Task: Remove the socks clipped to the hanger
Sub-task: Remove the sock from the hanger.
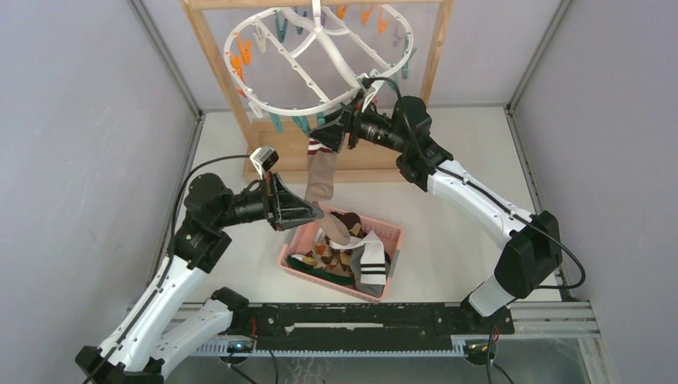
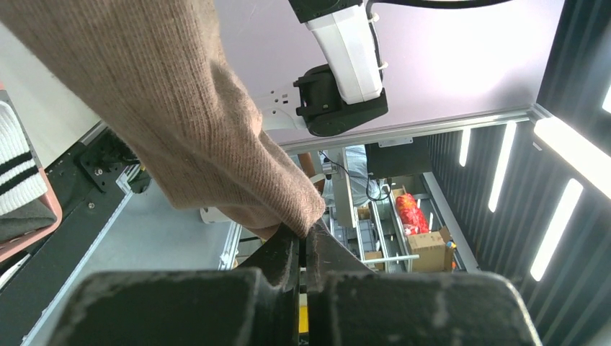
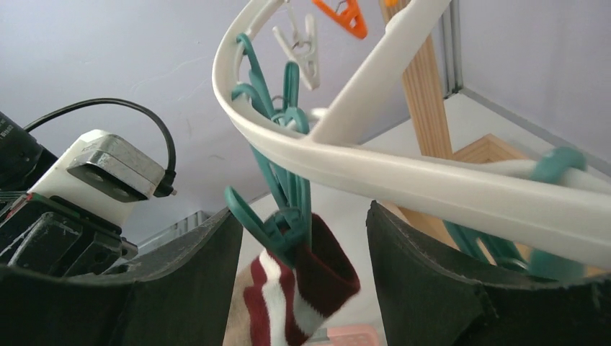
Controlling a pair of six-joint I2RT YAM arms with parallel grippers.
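A white worktop [image 1: 456,192] boxed in by grey walls [image 1: 80,120] carries a wooden frame [image 1: 214,64] along its far edge, and a white hanger [image 1: 336,58] hangs tilted from the frame. Toward the near edge, about midway along it, stands a pink basket [image 1: 297,240] heaped with loose socks [image 1: 352,256] – brown argyle, white with black stripes, grey and dark pieces among them.

One beige sock [image 1: 320,178] hangs from the hanger's near rim, stretched down toward the basket's far-left corner. There the left pincer [image 1: 317,212] holds it partway along the foot. The right pincer [image 1: 329,132] is raised to the sock's cuff, under the rim.

The left wrist camera shows the grip close up: both fingers [image 2: 277,252] are pressed together on the ribbed foot, with a striped sock in the basket at the frame's left edge. A cardboard box [image 2: 429,249] sits in the dim space beyond the worktop's near edge.

The right wrist camera shows what the overhead view blurs. A teal clip [image 3: 281,216] bites the maroon-and-white striped cuff, and the right pincer's fingers stand wide apart on either side of it, gripping nothing – whether either finger touches the clip cannot be told. An orange clip [image 3: 346,14] dangles higher on the hanger.
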